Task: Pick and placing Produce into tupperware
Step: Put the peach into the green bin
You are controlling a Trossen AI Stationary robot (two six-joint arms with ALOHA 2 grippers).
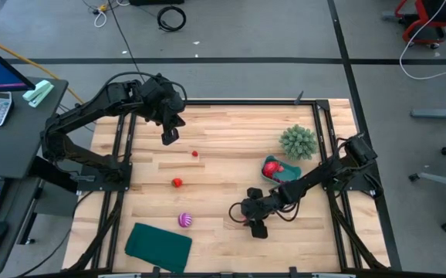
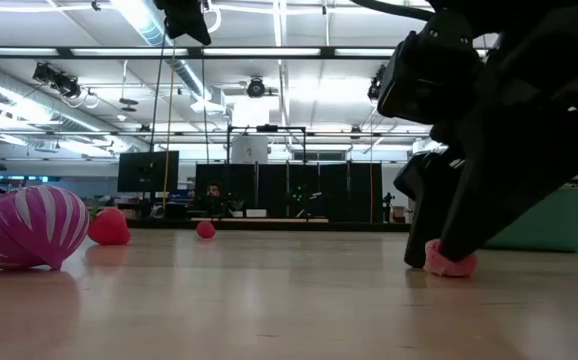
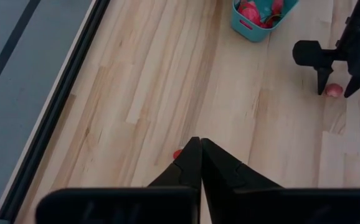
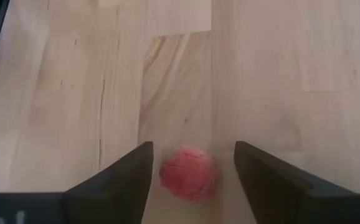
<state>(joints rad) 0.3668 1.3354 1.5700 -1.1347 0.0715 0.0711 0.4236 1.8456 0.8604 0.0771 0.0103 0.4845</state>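
Note:
My right gripper (image 4: 192, 147) is down at the table near its near edge, open, with one finger on each side of a pink-red fruit (image 4: 189, 173) that rests on the wood; small gaps show on both sides. The low view shows the same fruit (image 2: 451, 262) under the fingers. My left gripper (image 3: 198, 149) hangs shut, high over the far left of the table (image 1: 169, 135). The teal tub (image 1: 282, 171) holds red produce. On the table lie a tiny red piece (image 1: 194, 154), a red fruit (image 1: 177, 183) and the striped ball (image 1: 184, 220).
A green spiky clump (image 1: 299, 141) stands just beyond the tub. A flat dark teal sheet (image 1: 157, 245) lies at the near left corner. Black frame rails run along the table's left and right sides. Bare wood lies between the two arms.

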